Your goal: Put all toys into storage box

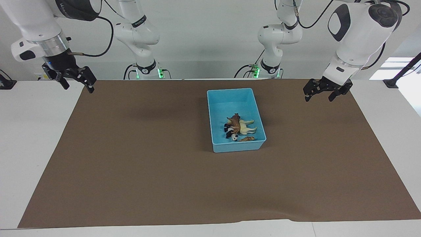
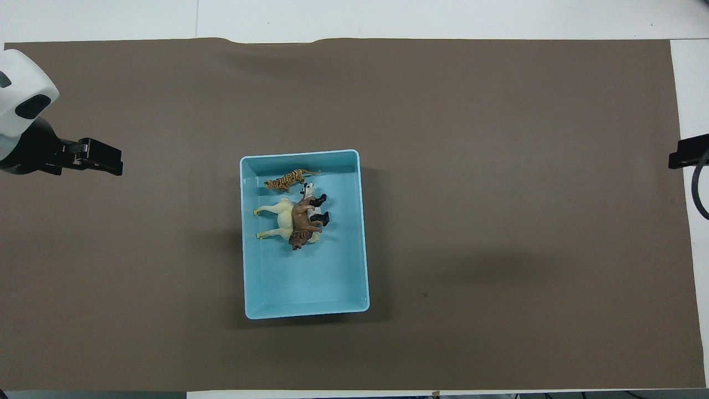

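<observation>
The light blue storage box (image 1: 238, 146) stands mid-table on the brown mat; it also shows in the overhead view (image 2: 306, 280). All the toys lie inside it, at the end farther from the robots. The orange tiger (image 1: 247, 139) (image 2: 287, 179) lies by the box's wall. The brown lion (image 1: 234, 121) (image 2: 302, 228) lies across the cream horse (image 1: 247, 127) (image 2: 276, 219) and the panda (image 1: 230, 132) (image 2: 317, 206). My left gripper (image 1: 319, 98) (image 2: 102, 160) hangs open and empty over the mat's end. My right gripper (image 1: 79, 88) (image 2: 687, 152) hangs open and empty over the mat's other end.
A brown mat (image 1: 131, 154) covers most of the white table. Its edge farthest from the robots is slightly rumpled (image 1: 283, 217). Both arm bases stand at the table's robot edge.
</observation>
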You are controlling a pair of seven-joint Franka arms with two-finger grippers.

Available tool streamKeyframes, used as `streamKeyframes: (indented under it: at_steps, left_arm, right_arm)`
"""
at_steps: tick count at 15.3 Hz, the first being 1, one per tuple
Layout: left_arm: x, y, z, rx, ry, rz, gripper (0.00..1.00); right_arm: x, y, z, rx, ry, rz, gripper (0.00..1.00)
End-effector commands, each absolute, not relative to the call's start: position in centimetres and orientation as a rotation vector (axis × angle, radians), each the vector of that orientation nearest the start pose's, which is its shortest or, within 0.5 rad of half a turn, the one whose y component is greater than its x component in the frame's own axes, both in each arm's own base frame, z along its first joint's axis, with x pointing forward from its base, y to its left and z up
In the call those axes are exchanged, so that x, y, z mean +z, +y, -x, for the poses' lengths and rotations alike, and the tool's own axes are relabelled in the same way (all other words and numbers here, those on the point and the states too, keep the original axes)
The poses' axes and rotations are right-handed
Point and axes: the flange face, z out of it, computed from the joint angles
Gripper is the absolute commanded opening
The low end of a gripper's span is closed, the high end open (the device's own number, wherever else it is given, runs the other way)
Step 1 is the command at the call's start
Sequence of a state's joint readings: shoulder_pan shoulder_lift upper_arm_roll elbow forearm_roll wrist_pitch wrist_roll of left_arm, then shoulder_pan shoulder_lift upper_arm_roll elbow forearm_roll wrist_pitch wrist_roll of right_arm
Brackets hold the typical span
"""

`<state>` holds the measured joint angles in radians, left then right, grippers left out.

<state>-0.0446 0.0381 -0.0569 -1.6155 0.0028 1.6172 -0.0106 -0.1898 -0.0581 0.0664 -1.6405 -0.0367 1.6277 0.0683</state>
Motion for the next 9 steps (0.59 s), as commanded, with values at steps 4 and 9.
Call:
streamKeyframes:
  at_steps: [4, 9]
  left_arm:
    - [58.6, -5.2, -56.1, 0.033, 0.159, 3.133, 1.00]
    - [58.6, -5.2, -56.1, 0.033, 0.159, 3.133, 1.00]
  right_arm:
    - [62.9, -7.0, -53.9, -0.034, 0.258, 3.182, 1.00]
    - [64.5, -6.8, -53.2, 0.055, 0.261, 3.160, 1.00]
